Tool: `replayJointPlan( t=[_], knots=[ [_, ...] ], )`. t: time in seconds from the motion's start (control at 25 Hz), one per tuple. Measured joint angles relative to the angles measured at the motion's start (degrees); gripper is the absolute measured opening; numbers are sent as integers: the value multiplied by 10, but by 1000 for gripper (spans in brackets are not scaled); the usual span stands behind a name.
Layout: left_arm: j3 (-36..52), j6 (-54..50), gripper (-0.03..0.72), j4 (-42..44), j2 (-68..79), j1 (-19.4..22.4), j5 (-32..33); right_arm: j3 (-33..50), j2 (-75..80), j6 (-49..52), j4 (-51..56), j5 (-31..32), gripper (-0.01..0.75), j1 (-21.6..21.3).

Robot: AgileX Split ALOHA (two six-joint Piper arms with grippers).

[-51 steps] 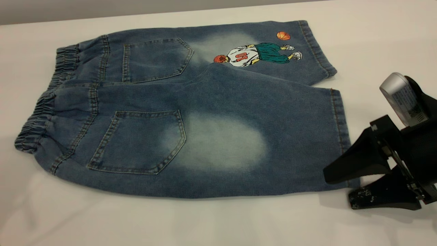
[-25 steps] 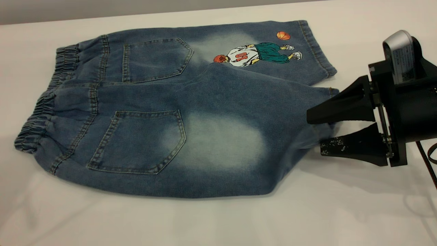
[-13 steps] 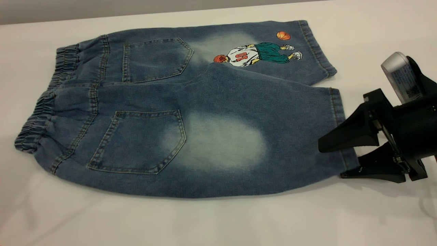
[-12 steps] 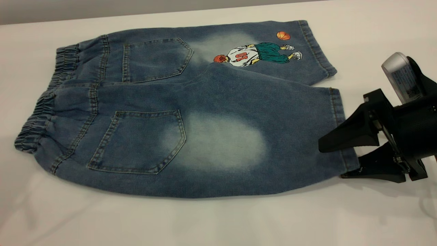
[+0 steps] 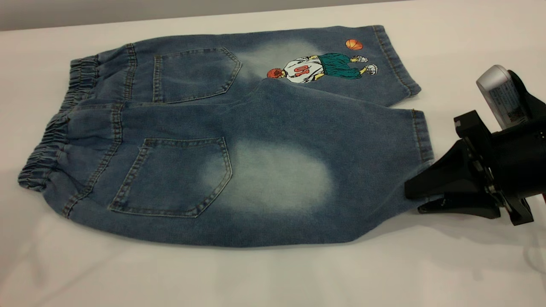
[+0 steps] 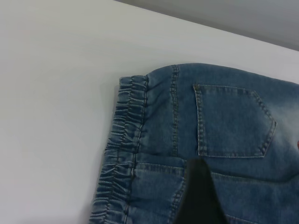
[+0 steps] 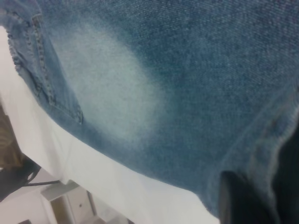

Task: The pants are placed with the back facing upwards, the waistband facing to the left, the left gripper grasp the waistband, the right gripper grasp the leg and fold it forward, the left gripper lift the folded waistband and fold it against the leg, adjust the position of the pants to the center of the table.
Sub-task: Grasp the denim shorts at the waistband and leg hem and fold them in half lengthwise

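The pants, blue denim shorts, lie back up on the white table. Their ruffled waistband is at the left. The plain leg with the pale oval is nearest the front. My right gripper is shut on that leg's hem at its front corner, and the denim puckers there. In the right wrist view the leg fills the frame, with a dark finger at the hem. My left gripper shows only as a black shape over the pants, just inside the waistband.
The far leg with the basketball-player print lies flat at the back. Bare table surrounds the pants on every side. The table's back edge runs along the top. Past the table edge, floor and furniture show in the right wrist view.
Half a second ago the right gripper stood open around the leg's hem corner. Its fingers have now closed on the hem, and the cloth there has bunched slightly.
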Motion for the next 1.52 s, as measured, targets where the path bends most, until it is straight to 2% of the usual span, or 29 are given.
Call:
replayJointPlan(
  t=[0.28, 0.56, 0.68, 0.8, 1.0, 1.12, 1.24, 1.36, 1.44, 1.52],
  knots=[
    [0, 0, 454, 0, 0, 0, 0, 1, -9, 0, -6, -3, 108, 0],
    [0, 0, 454, 0, 0, 0, 5, 1, -87, 0, -40, -70, 107, 0],
    [0, 0, 454, 0, 0, 0, 32, 1, -113, 0, -44, -72, 66, 1],
    [0, 0, 454, 4, 0, 0, 59, 0, -117, 0, -44, -73, 15, 14],
    [0, 0, 454, 16, 0, 0, 62, 0, -117, 0, -49, -90, 20, 46],
    [0, 0, 454, 16, 0, 0, 62, 0, -117, 0, -69, -99, 83, 45],
    [0, 0, 454, 16, 0, 0, 62, 0, -117, 2, -116, -102, 223, 45],
    [0, 0, 454, 16, 0, 0, 62, 0, -111, 38, -152, -100, 404, 45],
    [0, 0, 454, 16, 0, 0, 62, 0, -105, 81, -177, -100, 491, 46],
    [0, 0, 454, 16, 0, 0, 62, 0, -93, 110, -191, -92, 544, 46]
  ],
)
